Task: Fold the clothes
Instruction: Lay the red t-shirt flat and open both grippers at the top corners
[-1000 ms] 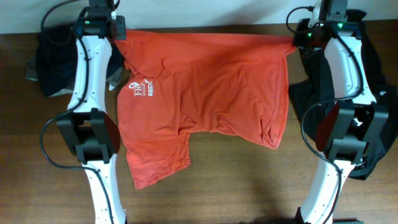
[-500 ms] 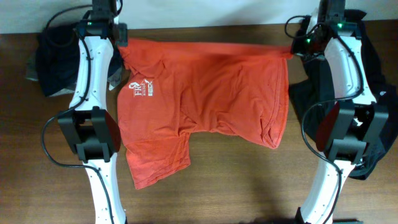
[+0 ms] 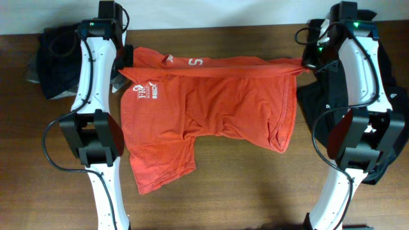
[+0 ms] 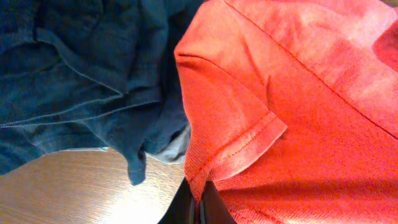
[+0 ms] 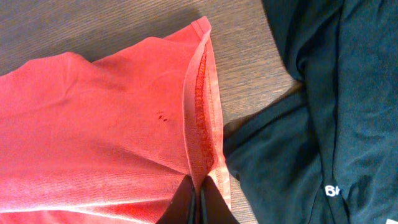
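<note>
The red-orange T-shirt (image 3: 211,105) lies spread on the wooden table, its white chest logo (image 3: 144,92) at the left. Its far edge is lifted and folded toward me, showing white lettering (image 3: 185,62) on the turned-over strip. My left gripper (image 3: 121,64) is shut on the shirt's far left corner, and the pinched red cloth (image 4: 200,186) shows in the left wrist view. My right gripper (image 3: 305,63) is shut on the far right corner, with the hem (image 5: 200,168) pinched between its fingers in the right wrist view.
A dark navy pile (image 3: 54,61) sits at the far left and also shows in the left wrist view (image 4: 74,68). A black garment with white letters (image 3: 383,96) lies at the right, beside the shirt's hem in the right wrist view (image 5: 311,112). Bare wood (image 3: 255,191) lies in front.
Both grippers have pulled the shirt's far edge toward the front. The edge has turned over and the white lettering now shows on the folded strip.
</note>
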Motion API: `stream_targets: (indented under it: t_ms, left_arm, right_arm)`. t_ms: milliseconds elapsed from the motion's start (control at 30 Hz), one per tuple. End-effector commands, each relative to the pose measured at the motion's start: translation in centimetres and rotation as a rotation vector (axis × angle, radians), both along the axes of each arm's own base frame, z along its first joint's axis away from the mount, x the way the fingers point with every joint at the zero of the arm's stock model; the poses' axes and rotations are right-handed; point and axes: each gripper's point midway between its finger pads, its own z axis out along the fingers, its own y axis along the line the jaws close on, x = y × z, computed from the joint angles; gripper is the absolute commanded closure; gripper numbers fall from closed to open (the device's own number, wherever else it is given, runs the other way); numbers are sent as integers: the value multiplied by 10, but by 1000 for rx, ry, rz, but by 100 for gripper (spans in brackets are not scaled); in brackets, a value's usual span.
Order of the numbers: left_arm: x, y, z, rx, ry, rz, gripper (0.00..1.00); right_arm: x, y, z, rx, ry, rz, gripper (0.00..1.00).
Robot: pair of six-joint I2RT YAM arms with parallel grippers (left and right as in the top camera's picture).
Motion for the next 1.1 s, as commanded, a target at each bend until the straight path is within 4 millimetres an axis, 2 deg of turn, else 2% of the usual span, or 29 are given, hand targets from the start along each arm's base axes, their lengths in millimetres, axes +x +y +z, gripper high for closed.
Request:
stream_targets:
  t_ms: [0, 167, 267, 400, 433, 467, 500, 533, 567, 600, 667, 800, 867, 933, 1000, 1067]
  left_arm:
    - [1, -6, 12, -51, -28, 2, 99]
    - [1, -9, 4, -66, -12, -3, 99]
    - [0, -10, -7, -72, 14, -4, 99]
    - [-4, -10, -20, -72, 54, -3, 99]
    - [-6, -10, -23, -72, 65, -3, 94]
    - [-7, -10, -26, -72, 75, -2, 84]
    - [-8, -10, -27, -72, 83, -2, 78]
    - [-9, -10, -29, -73, 89, -2, 71]
    - [-11, -11, -29, -75, 95, -3, 59]
    - [-12, -11, -30, -78, 100, -3, 53]
    - [-13, -11, -30, -78, 106, -3, 49]
    - [-17, -11, -27, -78, 118, -3, 48]
    - [-18, -11, -21, -78, 114, -1, 48]
    - [-17, -10, -5, -79, 91, -1, 48]
    - [-15, -10, 22, -81, 37, -3, 48]
    - [-13, -13, 58, -98, -46, -11, 47]
  right_arm:
    - [-2, -8, 17, -25, -29, -19, 96]
    - [-1, -15, 8, -57, -15, -29, 96]
    - [1, -16, -1, -69, 0, -14, 96]
    - [0, -16, -4, -67, 8, -14, 96]
    - [0, -16, -4, -67, 9, -14, 96]
    - [-1, -16, -4, -67, 10, -14, 91]
    - [-1, -16, -4, -67, 13, -14, 87]
    - [-2, -16, -4, -66, 17, -13, 81]
    - [-4, -15, -5, -65, 25, -13, 72]
    - [-6, -15, -6, -63, 35, -13, 64]
    - [-12, -14, -7, -59, 59, -12, 56]
    - [-24, -11, -10, -41, 107, -10, 54]
    - [-28, -5, -7, -12, 116, -2, 54]
    - [-31, -1, 2, 11, 109, 3, 54]
    - [-33, 2, 19, 23, 83, 7, 54]
    - [-37, 5, 42, 27, 44, 11, 54]
